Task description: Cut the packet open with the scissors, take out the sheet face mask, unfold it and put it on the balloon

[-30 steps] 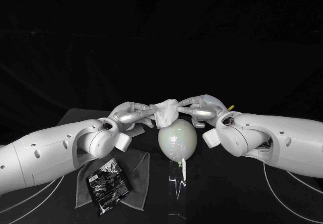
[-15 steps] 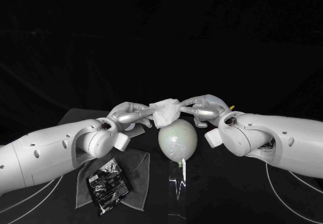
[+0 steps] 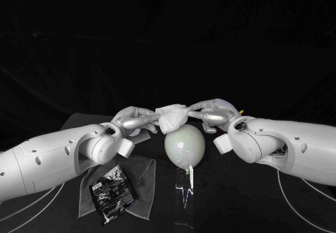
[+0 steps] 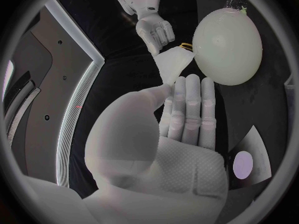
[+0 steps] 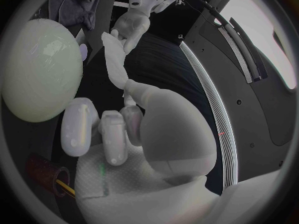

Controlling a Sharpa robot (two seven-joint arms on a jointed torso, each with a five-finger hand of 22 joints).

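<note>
A folded white sheet mask (image 3: 171, 115) hangs between my two hands, just above the far end of the pale balloon (image 3: 185, 145). My left hand (image 3: 136, 119) pinches its left side and my right hand (image 3: 209, 112) pinches its right side. In the left wrist view the mask (image 4: 171, 66) stretches from my left hand (image 4: 181, 112) to the right hand (image 4: 151, 27), with the balloon (image 4: 227, 47) beside it. The right wrist view shows the mask (image 5: 115, 64) between my right hand (image 5: 124, 119) and the left hand (image 5: 132, 27), next to the balloon (image 5: 40, 69). The black packet (image 3: 112, 190) lies at the front left.
The packet rests on a grey cloth (image 3: 143, 182). Clear tape runs from the balloon's knot toward the front. A dark red cup (image 5: 47, 176) with a yellow handle in it stands by my right wrist.
</note>
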